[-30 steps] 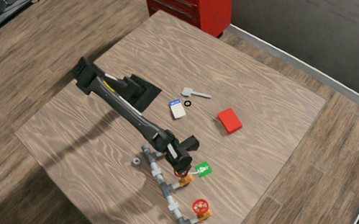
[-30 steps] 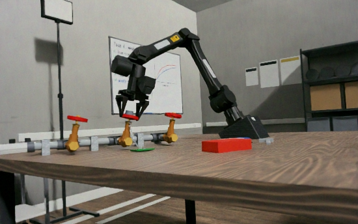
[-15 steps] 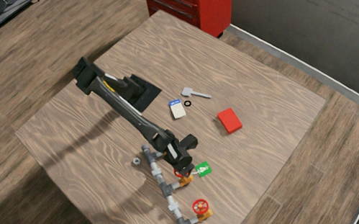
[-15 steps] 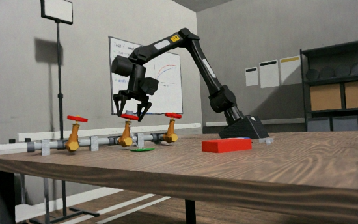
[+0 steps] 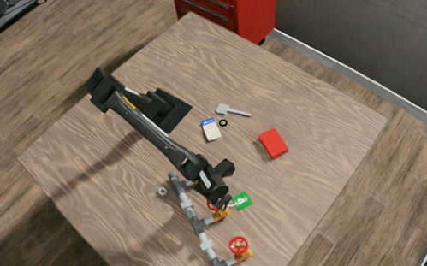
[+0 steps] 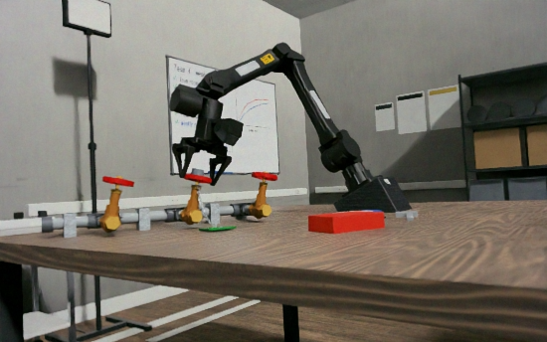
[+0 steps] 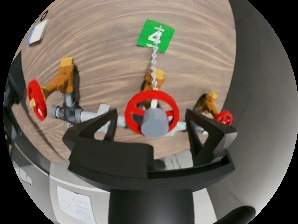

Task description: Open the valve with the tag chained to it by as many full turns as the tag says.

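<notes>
Three brass valves with red handwheels stand on a grey pipe [image 5: 196, 221] [image 6: 159, 215] near the table's edge. The middle valve's handwheel [image 6: 198, 178] [image 7: 152, 107] [image 5: 211, 208] has a green tag [image 5: 242, 201] [image 6: 217, 229] [image 7: 156, 35] chained to it; the tag reads 4. My gripper [image 6: 199, 171] [image 7: 151, 112] [image 5: 223, 203] is open, its fingers standing on either side of that handwheel and apart from it. One outer valve [image 5: 245, 247] [image 6: 117, 182] [image 7: 37, 99] stands at the pipe's near end. The other outer valve [image 6: 264, 176] [image 7: 224, 117] is hidden by the arm in the top view.
A red block [image 5: 273, 142] [image 6: 346, 222], a small white box [image 5: 211, 129], a black ring [image 5: 223, 123], a grey key-like piece [image 5: 232, 110] and a grey nut [image 5: 160, 190] lie on the table. The arm's base [image 5: 165, 106] [image 6: 373, 195] stands at the far side.
</notes>
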`<state>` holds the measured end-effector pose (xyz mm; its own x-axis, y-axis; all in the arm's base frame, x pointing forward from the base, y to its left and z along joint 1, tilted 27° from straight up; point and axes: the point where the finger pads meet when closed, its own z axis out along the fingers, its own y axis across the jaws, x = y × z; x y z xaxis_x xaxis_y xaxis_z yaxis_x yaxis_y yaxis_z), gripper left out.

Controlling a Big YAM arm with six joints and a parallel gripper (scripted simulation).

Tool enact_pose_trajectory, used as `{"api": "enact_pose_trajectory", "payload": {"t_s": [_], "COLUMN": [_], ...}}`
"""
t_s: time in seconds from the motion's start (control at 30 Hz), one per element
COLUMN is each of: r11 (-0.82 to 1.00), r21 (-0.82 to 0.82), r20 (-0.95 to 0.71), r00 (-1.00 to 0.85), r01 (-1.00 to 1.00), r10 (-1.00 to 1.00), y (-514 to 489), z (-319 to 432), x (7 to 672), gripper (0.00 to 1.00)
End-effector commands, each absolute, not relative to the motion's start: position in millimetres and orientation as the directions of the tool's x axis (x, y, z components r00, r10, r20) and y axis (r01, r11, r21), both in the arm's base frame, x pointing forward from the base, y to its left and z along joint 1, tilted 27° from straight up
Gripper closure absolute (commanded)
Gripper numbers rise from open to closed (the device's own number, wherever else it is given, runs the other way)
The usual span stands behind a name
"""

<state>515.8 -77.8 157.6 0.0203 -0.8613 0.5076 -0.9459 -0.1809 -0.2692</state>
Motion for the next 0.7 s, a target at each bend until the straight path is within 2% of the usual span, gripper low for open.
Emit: {"api": "enact_pose_trajectory", "payload": {"t_s": [0.0,0.27,0.67], "r11": [-0.182,-0.178,-0.029], "r21": [-0.269,-0.271,-0.353], "r20": [0.509,0.508,0.455], "r00": [0.021,0.016,-0.144], "r01": [-0.946,-0.946,-0.935], "r10": [-0.860,-0.861,-0.879], "y": [-80.5,-80.5,-80.5], "z": [158.5,158.5,158.5], "x": [517.7,517.7,517.7], "gripper": [0.00,0.00,0.00]}}
